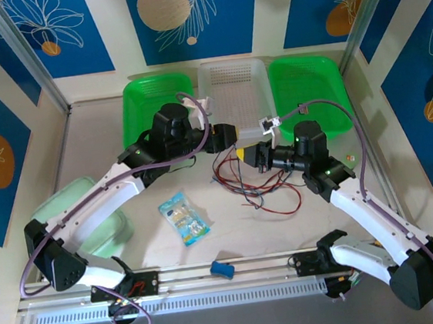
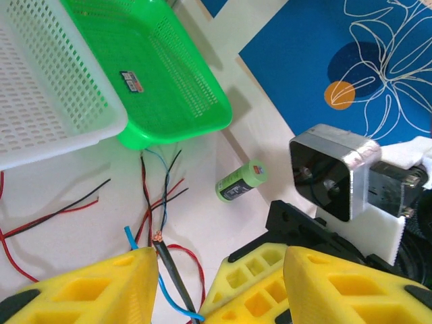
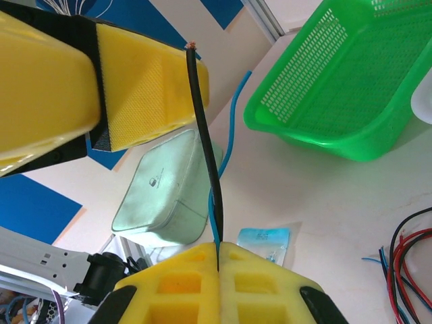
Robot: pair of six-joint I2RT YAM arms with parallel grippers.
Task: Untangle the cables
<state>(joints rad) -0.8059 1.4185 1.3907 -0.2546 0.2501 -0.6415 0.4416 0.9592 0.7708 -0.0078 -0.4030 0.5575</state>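
We count three baskets along the far edge in the top view: one green basket point(image 1: 145, 107) at 11 o'clock, one white basket point(image 1: 231, 83) at 12 and a second green basket point(image 1: 313, 82) at 1. The second green one has a single small dark tag point(image 2: 131, 82) on its floor. One pale green lidded box point(image 1: 59, 208) sits at 8 o'clock; we cannot see inside it.

The cables point(image 1: 243, 179) lie in a loose tangle of red, black and blue strands just past the table's middle, toward 4 o'clock. We cannot count the strands.

The right gripper point(image 3: 217, 256) has its fingers pressed together on two strands: one black cable point(image 3: 202, 128) with a bare copper tip and one blue cable point(image 3: 226, 135), both rising toward 12 in its wrist view. The left gripper point(image 2: 221, 262) stands spread apart, with the black end at the edge of the gap between its fingers and the blue end outside it.

We also see one snack packet point(image 1: 184, 219) at 7 o'clock, one small blue object point(image 1: 224, 268) at 6 and one green cylinder point(image 2: 241, 181) near the second green basket.
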